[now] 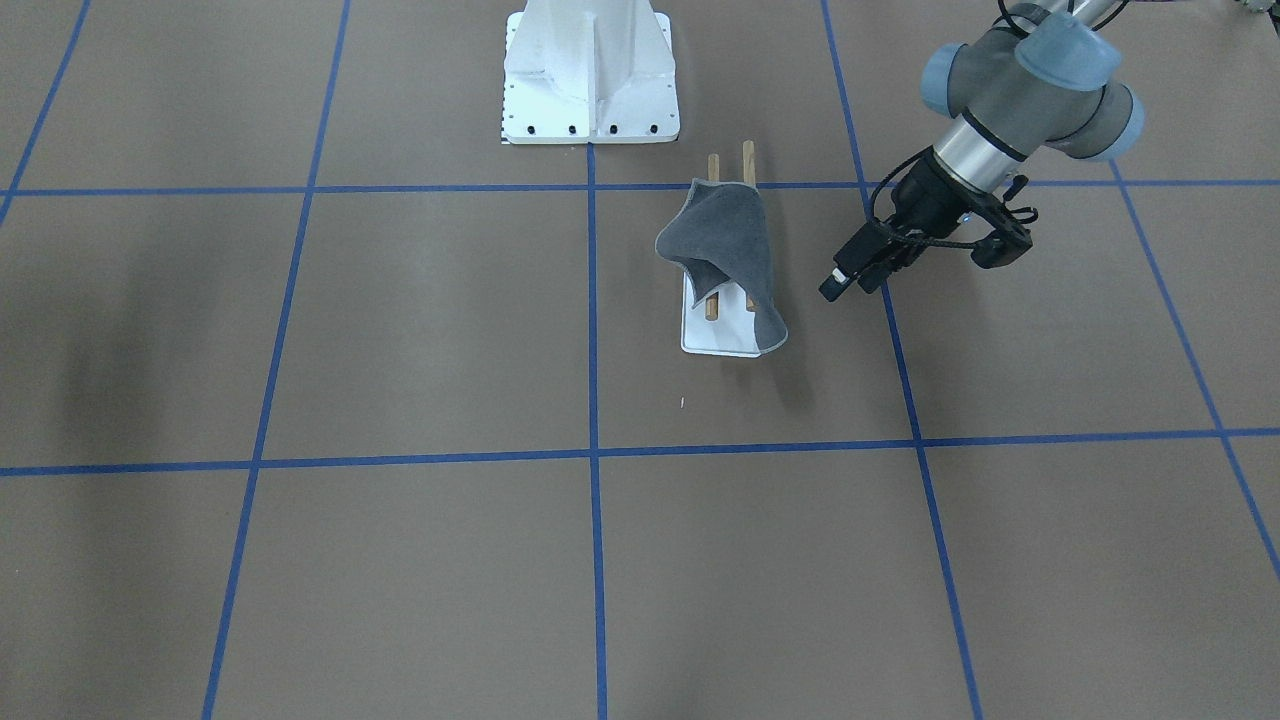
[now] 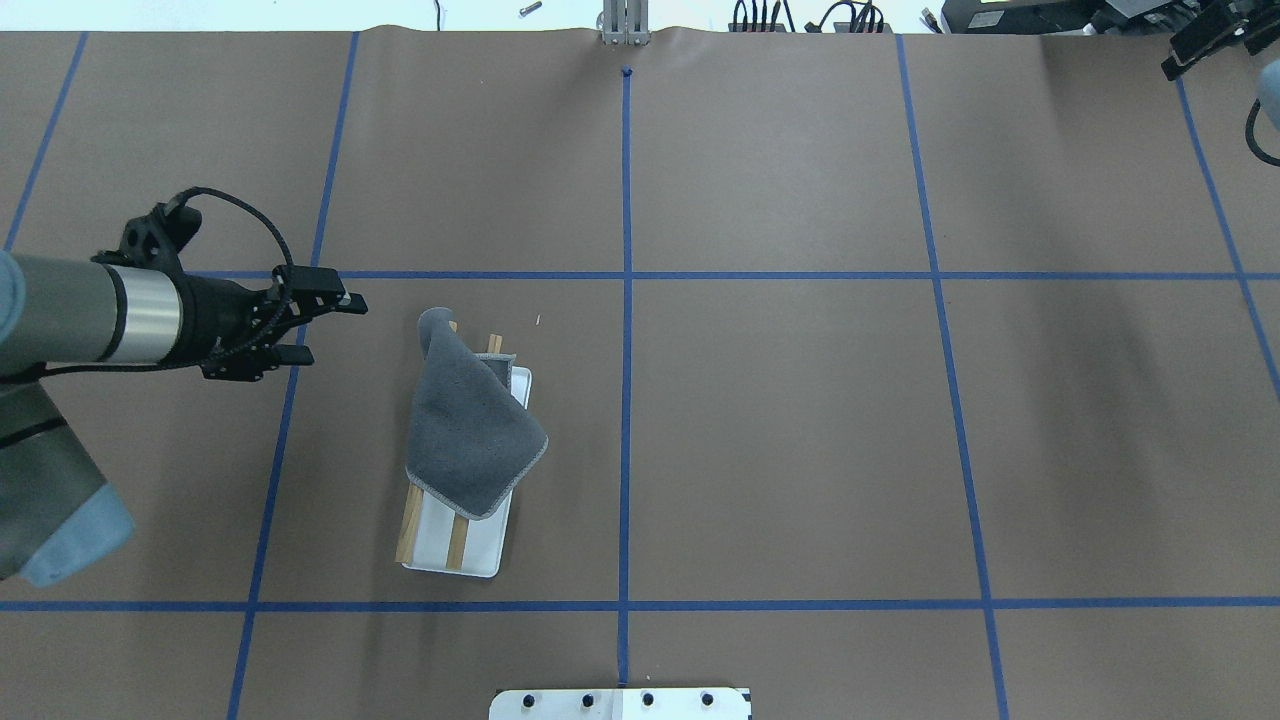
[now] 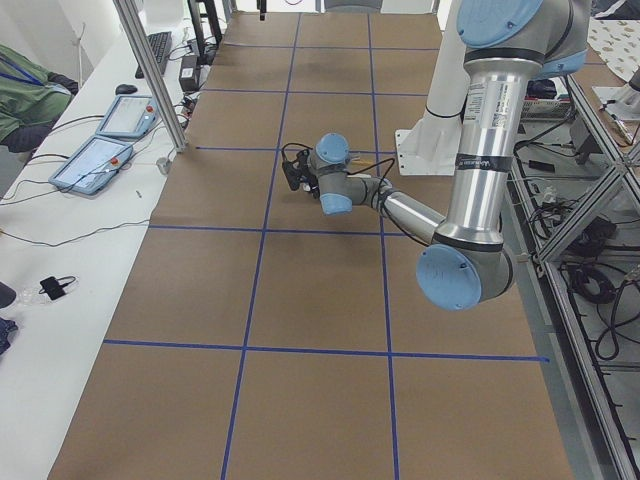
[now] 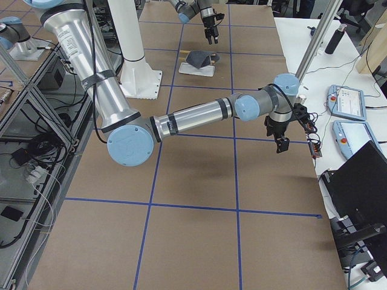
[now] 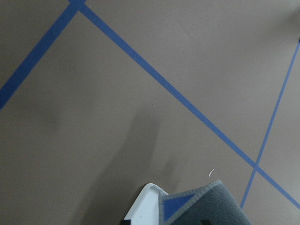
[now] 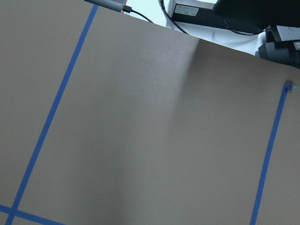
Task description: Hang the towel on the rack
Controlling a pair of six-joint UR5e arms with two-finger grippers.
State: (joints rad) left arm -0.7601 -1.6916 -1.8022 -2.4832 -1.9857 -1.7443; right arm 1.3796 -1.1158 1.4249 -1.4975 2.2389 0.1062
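One brown surface (image 2: 800, 450) fills the overhead view, taped in blue with five lengthwise lines and two crosswise. Directions below are read in that view, with 12 o'clock away from the robot.

Two arms reach over it. The left arm (image 2: 100, 310) comes in from 9 o'clock. The right arm (image 4: 193, 115) stretches out to the far 1 o'clock corner. One white pedestal (image 1: 590, 70) is bolted at the 6 o'clock edge.

One rack (image 2: 485, 550) stands at about 11 o'clock of the pedestal, its flat white base lying on the surface. It carries two wooden rods (image 2: 410, 525), side by side, running roughly from 6 to 12 o'clock.

One towel (image 2: 470, 430) is draped across both rods, grey side up, covering their far part and leaving the near ends bare. Its far corner curls up at 11 o'clock, and another corner juts past the base's 3 o'clock edge. The left wrist view shows a blue patch of its other side at a folded corner.

The left tool (image 2: 320, 327) hangs at 10 o'clock of the towel, apart from it, with its two fingers spread and nothing between them. The right tool (image 2: 1205, 45) is well apart from the rack, and how far it is open I cannot tell.

One pale speck (image 2: 537, 320) lies just beyond the rack at 1 o'clock.
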